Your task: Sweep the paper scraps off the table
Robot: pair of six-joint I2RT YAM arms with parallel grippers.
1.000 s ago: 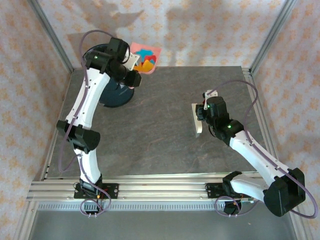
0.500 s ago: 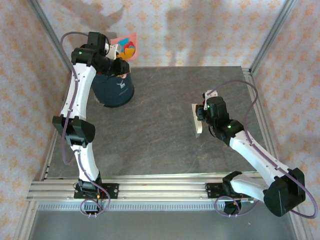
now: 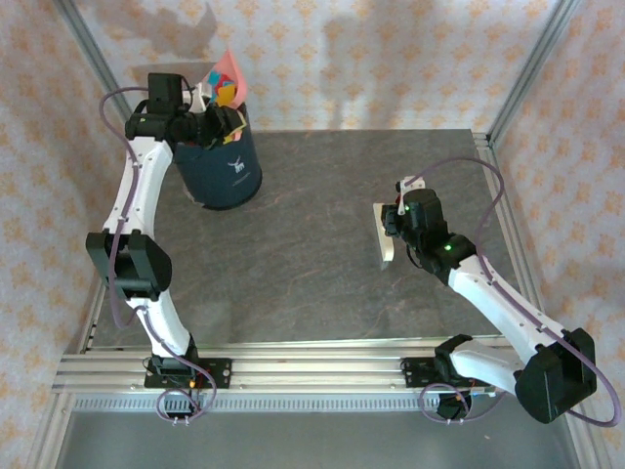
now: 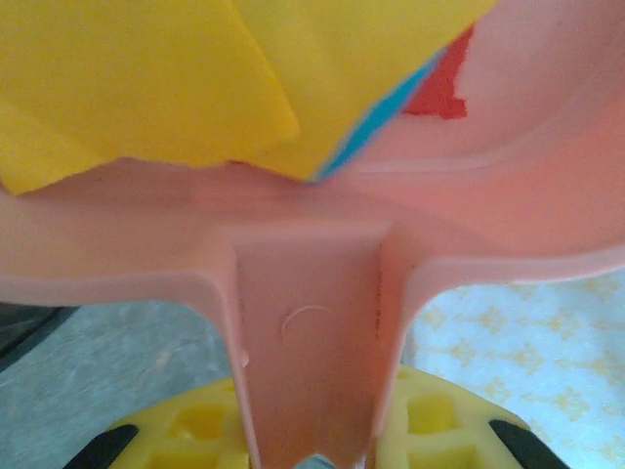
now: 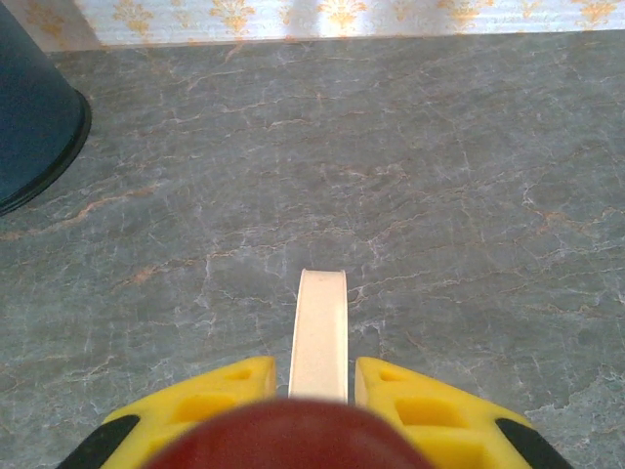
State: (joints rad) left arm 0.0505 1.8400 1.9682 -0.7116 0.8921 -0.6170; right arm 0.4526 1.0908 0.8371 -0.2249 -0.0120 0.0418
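The left gripper (image 3: 207,122) has lifted the pink plastic dustpan (image 3: 229,70) and tipped it over the dark round bin (image 3: 229,171), its fingers pinching the stiff handle (image 4: 311,322), which looks the right hold because the light, flimsy coloured paper scraps (image 4: 146,88) inside should slide out easily, while the right gripper (image 5: 318,379) pinches a cream flat scraper (image 5: 320,322).

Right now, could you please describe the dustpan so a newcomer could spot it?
Find the dark blue bin at the table's far left corner. Tilted above its mouth is the dustpan: pink plastic, carrying yellow, red and blue paper scraps.

White arms (image 3: 127,200), black joints (image 3: 127,269) (purple cables (image 3: 500,195))
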